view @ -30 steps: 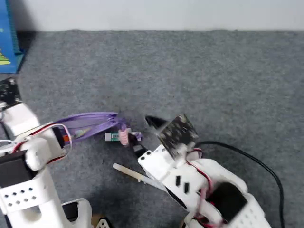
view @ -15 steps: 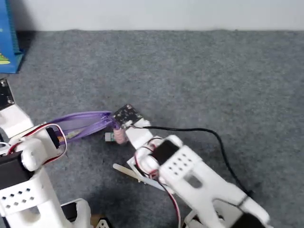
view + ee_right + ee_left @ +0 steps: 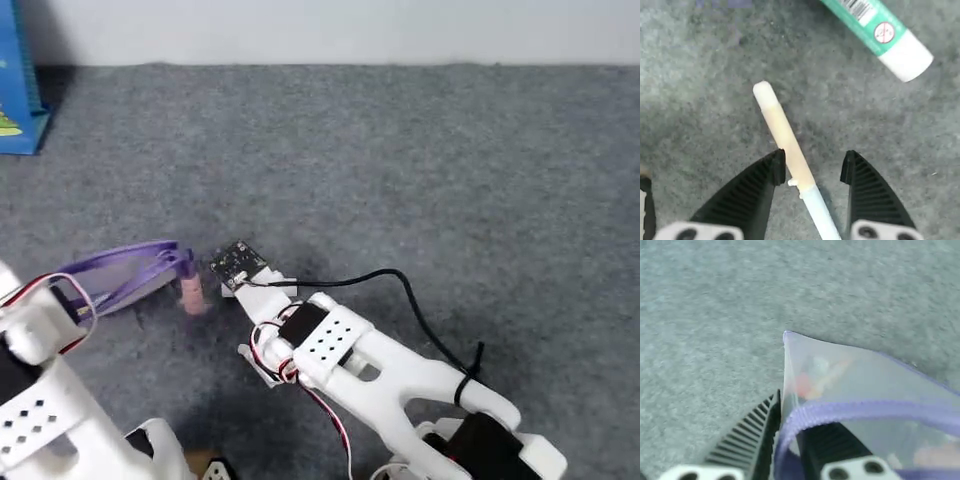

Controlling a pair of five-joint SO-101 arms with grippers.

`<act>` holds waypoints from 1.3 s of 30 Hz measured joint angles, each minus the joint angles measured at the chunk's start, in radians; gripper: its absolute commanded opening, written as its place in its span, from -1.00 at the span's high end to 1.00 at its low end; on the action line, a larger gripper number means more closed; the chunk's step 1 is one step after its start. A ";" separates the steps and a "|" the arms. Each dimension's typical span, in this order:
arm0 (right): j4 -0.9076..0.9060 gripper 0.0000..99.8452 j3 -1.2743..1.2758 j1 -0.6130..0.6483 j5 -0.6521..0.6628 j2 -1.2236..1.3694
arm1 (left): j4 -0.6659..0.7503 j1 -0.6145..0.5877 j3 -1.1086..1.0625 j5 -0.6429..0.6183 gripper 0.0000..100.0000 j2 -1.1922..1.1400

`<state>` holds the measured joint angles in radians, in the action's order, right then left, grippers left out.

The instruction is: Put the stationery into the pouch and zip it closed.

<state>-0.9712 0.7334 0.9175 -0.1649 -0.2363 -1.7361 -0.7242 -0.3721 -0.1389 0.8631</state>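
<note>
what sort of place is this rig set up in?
Likely a lab-style test bench: a grey felt-like mat as the work surface, a bare white wall behind it, and a blue box at the edge.

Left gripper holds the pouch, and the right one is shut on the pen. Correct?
Not quite. The right wrist view shows the right gripper open, straddling the pen without gripping it. The left gripper does hold the pouch.
</note>
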 measured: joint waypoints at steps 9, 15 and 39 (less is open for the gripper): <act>0.072 0.65 0.000 0.023 -0.003 0.009 | 0.000 -0.072 0.000 0.003 0.98 0.000; 0.152 0.65 0.000 0.078 -0.005 0.075 | 0.000 -0.074 0.000 0.003 0.98 0.000; -0.040 0.99 -0.023 -0.068 0.031 -0.043 | 0.000 -0.063 -0.037 0.040 0.98 0.011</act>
<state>-1.0111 0.7104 0.8500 -0.1343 -0.2793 -1.7361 -0.7871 -0.4089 -0.0990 0.8738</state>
